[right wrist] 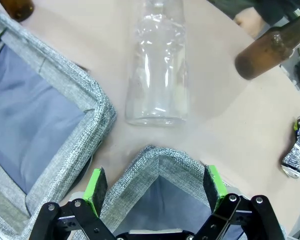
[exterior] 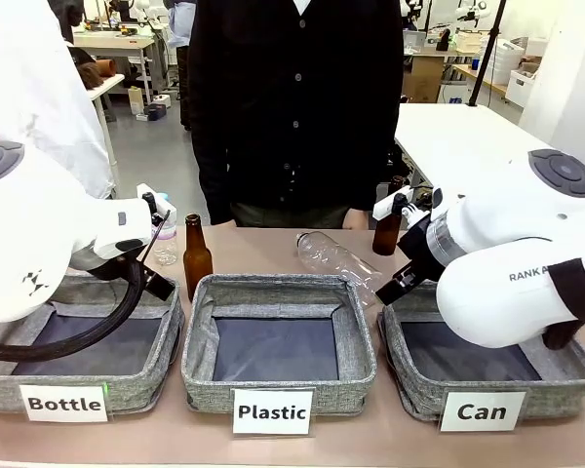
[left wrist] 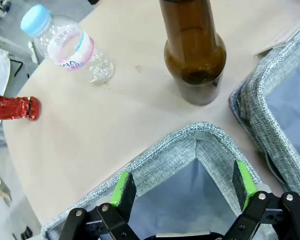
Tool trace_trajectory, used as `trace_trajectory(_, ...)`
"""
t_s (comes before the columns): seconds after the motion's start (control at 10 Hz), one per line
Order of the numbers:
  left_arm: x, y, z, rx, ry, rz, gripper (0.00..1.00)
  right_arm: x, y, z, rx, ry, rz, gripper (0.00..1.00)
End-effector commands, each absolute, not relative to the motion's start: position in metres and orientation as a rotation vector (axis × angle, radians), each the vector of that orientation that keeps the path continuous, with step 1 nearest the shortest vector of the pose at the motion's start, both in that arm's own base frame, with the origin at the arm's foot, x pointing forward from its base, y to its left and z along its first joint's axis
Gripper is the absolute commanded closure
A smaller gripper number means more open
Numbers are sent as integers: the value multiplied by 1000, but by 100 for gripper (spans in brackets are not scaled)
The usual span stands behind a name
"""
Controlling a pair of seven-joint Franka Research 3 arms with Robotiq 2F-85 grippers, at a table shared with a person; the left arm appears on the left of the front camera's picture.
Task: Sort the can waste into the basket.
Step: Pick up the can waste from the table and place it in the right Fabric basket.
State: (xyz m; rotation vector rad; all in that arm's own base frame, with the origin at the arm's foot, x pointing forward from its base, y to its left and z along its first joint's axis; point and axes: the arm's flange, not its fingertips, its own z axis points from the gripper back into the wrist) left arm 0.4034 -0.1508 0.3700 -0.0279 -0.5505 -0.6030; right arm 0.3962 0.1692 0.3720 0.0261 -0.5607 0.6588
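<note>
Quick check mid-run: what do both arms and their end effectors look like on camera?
Both arms are glossy white with rounded shells and grey round joint caps; the left arm carries a looping black cable, the right arm bears dark lettering. The left end effector and right end effector are black linkages with green pads.

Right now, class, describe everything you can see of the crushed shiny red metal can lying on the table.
The crushed shiny red metal can shows in the left wrist view, cut by the picture's left edge. Its glossy metal is crumpled and squeezed narrow. It lies on its side on the beige table, near the table's curved edge. Only the table touches it; the small clear blue-capped plastic bottle lies apart.
</note>
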Motion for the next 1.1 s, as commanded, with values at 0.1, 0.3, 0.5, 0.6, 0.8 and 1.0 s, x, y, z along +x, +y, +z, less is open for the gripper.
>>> trace_trajectory(0.1,384,-129,422,-193,-466,-611,0,385,148,429,212,-493,613,0)
trace_trajectory(0.3,357,-83,464,-428,-464,-702,0,362,104,485,437,-386,401,0)
trace_trajectory(0.5,335,-18,482,-651,-509,-763,0,336,45,518,665,-380,232,0)
trace_trajectory(0.6,331,21,486,-738,-557,-703,0,319,15,524,778,-418,208,0)
trace_trajectory(0.8,327,106,475,-878,-655,-495,0,286,-50,518,906,-520,28,0)
trace_trajectory(1.0,316,173,430,-1042,-741,-234,0,262,-118,494,1026,-584,-151,0)
